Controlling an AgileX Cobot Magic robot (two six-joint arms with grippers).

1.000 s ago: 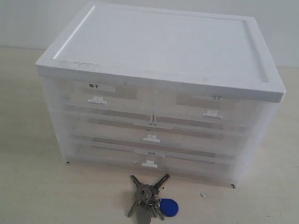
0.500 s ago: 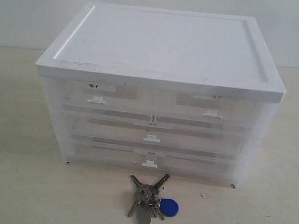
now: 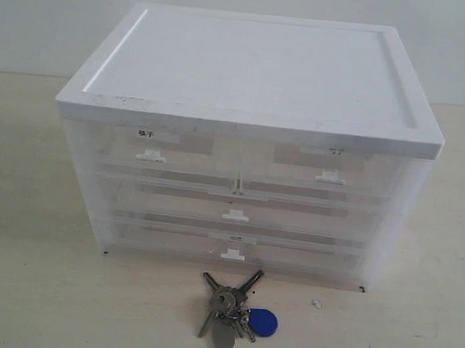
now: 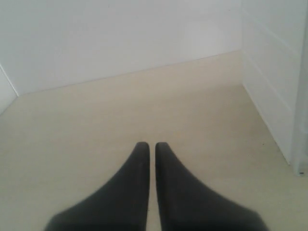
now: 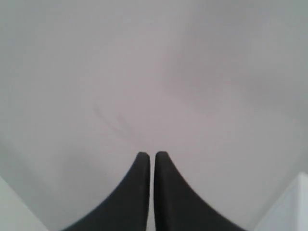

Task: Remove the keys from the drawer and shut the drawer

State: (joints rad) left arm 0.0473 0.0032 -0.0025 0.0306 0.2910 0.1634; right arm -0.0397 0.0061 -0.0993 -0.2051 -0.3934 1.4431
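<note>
The keys (image 3: 232, 312), silver on a ring with a round blue fob, lie on the table just in front of the drawer cabinet. The drawer (image 3: 155, 149), the top-left half-width one with the darker two-character label, sits flush with the cabinet front. Neither gripper shows in the exterior view. My left gripper (image 4: 152, 144) is shut with nothing between its dark fingers, above bare table with the cabinet's side (image 4: 274, 72) at one edge of its view. My right gripper (image 5: 152, 154) is shut too, holding nothing, facing a plain pale surface.
The white-topped translucent cabinet (image 3: 258, 70) has a second half-width drawer (image 3: 331, 168) at top right and full-width drawers (image 3: 236, 211) below. A white wall stands behind it. A tiny speck (image 3: 316, 303) lies near the cabinet's front right foot.
</note>
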